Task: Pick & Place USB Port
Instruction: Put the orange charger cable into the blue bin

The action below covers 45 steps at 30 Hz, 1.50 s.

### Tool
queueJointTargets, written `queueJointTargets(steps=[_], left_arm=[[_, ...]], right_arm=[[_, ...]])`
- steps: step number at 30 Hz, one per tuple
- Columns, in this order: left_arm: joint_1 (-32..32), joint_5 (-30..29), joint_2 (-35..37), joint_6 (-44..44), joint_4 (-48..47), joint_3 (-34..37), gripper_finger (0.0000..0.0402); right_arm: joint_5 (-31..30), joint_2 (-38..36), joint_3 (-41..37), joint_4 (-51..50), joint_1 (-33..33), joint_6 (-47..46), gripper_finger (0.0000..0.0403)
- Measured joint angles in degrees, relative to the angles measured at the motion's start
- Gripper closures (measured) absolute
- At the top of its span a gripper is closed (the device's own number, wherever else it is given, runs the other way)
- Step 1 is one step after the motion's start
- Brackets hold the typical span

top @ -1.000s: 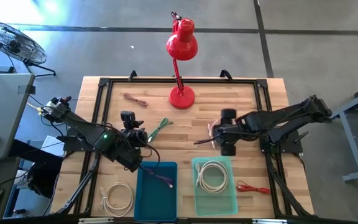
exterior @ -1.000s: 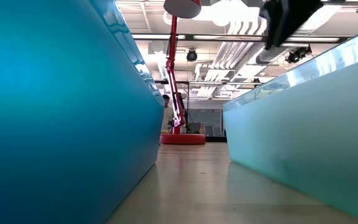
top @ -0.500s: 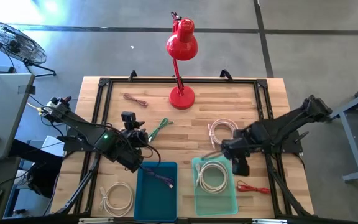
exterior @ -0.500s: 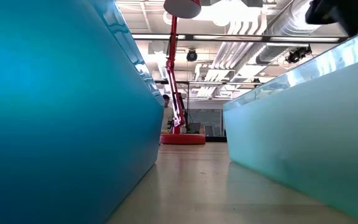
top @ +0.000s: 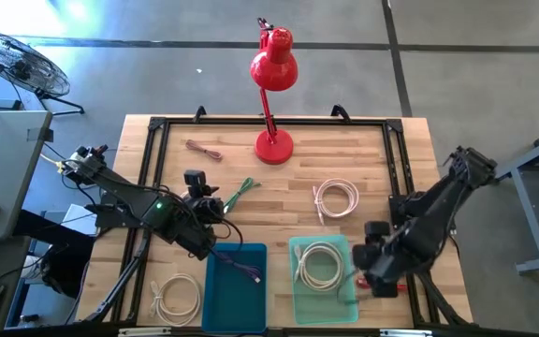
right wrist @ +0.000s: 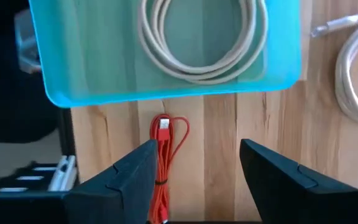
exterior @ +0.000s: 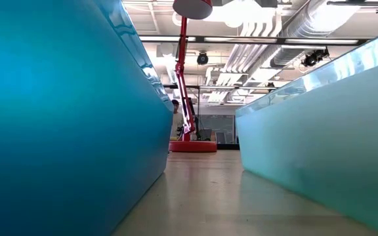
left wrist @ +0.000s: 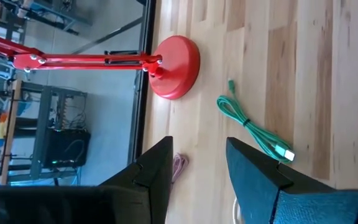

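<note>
While right gripper (top: 379,269) hovers wide over red cable (right wrist: 162,165) beside light-blue tray (top: 347,304) | left gripper (left wrist: 197,163) parted, empty

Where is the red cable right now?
In the right wrist view the red cable lies on the wood just outside the light-teal tray, beneath the right gripper, whose jaws are open.

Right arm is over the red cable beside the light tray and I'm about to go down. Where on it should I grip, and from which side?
Grip the red cable at its bundled middle, where the strands run together, probably straight from above. The right gripper is open and already straddles it. The light tray lies just past the looped end, so staying off that end should keep the fingers clear of its wall.
</note>
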<state>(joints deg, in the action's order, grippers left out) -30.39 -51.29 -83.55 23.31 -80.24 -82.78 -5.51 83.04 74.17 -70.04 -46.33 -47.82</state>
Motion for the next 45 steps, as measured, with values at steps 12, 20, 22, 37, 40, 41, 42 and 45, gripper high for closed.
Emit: queueJointTargets(steps=[12,20,22,37,40,41,42,45], left_arm=[[0.0,0.6,0.0,-0.1,3.0,0.0,0.0257],[0.0,3.0,0.0,-0.6,4.0,0.0,0.0257],[0.0,3.6,0.0,-0.7,4.0,0.0,0.0257],[0.0,4.5,0.0,-2.0,3.9,0.0,0.0257],[0.0,4.5,0.0,-2.0,3.9,0.0,0.0257],[0.0,4.7,0.0,-2.0,3.9,0.0,0.0257],[0.0,5.0,0.0,-2.0,3.9,0.0,0.0257],[0.0,6.0,0.0,-2.0,3.9,0.0,0.0257]], right_arm=[[8.4,15.7,-0.1,0.4,-6.1,-5.5,0.0183],[15.7,23.0,-0.1,2.8,-6.6,-8.7,0.0183],[15.4,24.0,-0.1,3.1,-6.6,-7.6,0.0183],[16.0,24.9,-2.4,6.1,-5.8,-8.7,0.0183],[18.9,24.9,-5.5,9.2,-5.8,-9.0,0.0183],[19.2,24.9,-6.3,9.8,-5.8,-9.0,0.0183],[19.4,24.9,-7.1,10.2,-5.8,-9.1,0.0183],[18.9,24.9,-9.3,12.4,-5.8,-9.1,0.0183]])
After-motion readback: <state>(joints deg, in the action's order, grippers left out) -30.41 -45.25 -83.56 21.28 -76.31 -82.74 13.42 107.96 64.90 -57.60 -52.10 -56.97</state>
